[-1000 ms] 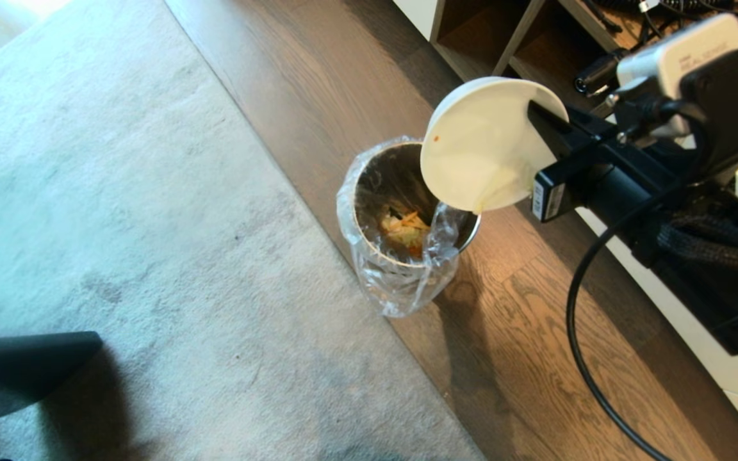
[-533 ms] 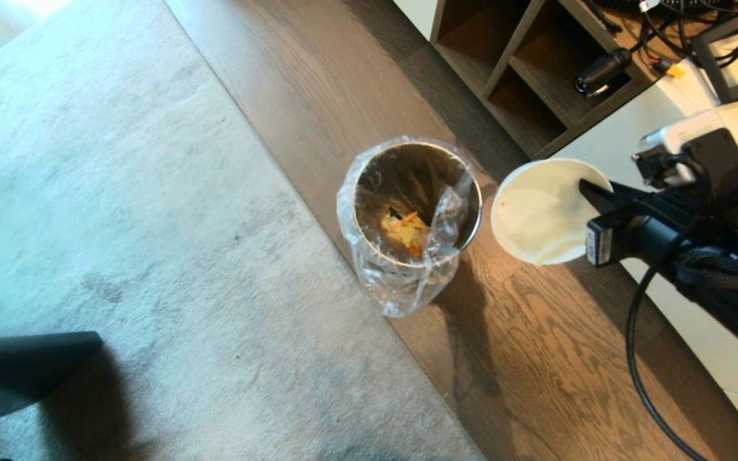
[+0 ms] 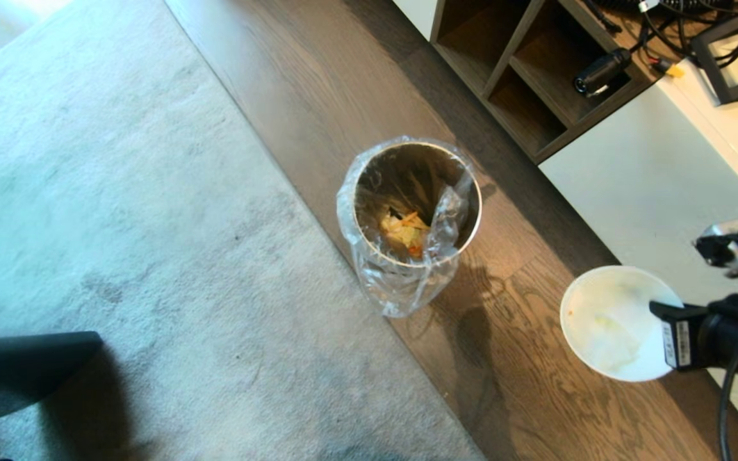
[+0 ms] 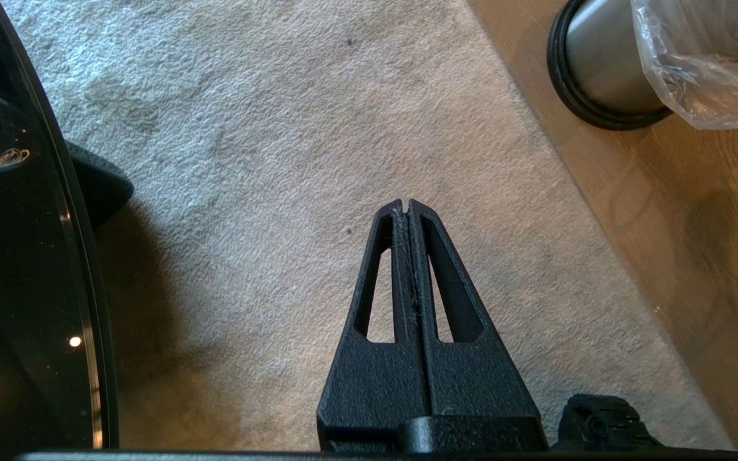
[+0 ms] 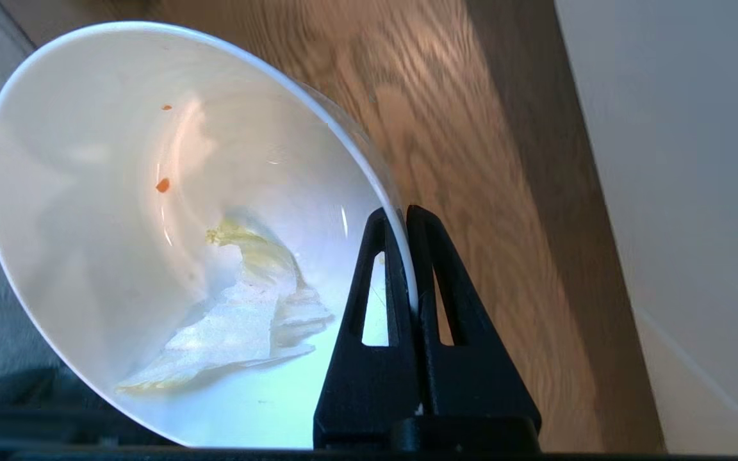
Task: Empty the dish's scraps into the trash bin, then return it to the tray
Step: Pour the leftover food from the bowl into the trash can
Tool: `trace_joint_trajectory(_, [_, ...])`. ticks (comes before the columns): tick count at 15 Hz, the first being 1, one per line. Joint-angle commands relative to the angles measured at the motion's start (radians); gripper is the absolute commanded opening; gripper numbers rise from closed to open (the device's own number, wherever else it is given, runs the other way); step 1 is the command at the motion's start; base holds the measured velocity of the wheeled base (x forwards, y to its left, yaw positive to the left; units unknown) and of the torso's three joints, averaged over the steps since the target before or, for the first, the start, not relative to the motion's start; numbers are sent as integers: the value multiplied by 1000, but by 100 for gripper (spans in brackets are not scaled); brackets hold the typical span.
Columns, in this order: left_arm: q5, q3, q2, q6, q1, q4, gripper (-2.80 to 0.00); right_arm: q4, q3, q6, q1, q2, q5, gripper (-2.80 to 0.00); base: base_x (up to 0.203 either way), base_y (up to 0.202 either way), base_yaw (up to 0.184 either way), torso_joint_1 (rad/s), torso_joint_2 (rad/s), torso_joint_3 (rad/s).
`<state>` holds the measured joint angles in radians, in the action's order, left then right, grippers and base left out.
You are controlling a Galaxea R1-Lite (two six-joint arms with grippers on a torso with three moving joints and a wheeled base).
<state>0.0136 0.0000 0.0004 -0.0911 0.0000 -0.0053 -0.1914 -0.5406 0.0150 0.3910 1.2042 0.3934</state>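
Grey rug [image 3: 119, 192] meets (dark) wood floor [image 3: 535, 397].

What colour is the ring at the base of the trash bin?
Black, under the brushed-metal wall of the trash bin; the left wrist view shows it best.

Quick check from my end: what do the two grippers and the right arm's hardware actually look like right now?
Both grippers, the left gripper and the right gripper, are matte black textured plastic, each finger a tapering wedge with a long triangular cutout. The right wrist carries a white barcode label, a silver-grey camera module and a loose black cable.
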Motion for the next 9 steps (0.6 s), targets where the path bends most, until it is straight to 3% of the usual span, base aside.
trace_joint_trajectory(1, [0, 0, 0, -1, 0, -1, -280, 38, 102, 29, -28, -82, 4, -280, 0, 0, 0, 0, 0, 0])
trace_joint_trajectory(4, [0, 0, 0, -1, 0, -1, -280, 42, 227, 41, -104, -152, 3, -280, 0, 0, 0, 0, 0, 0])
trace_joint_trajectory(9, [0, 0, 0, -1, 0, -1, -280, 45, 359, 42, -135, -256, 12, -280, 0, 0, 0, 0, 0, 0])
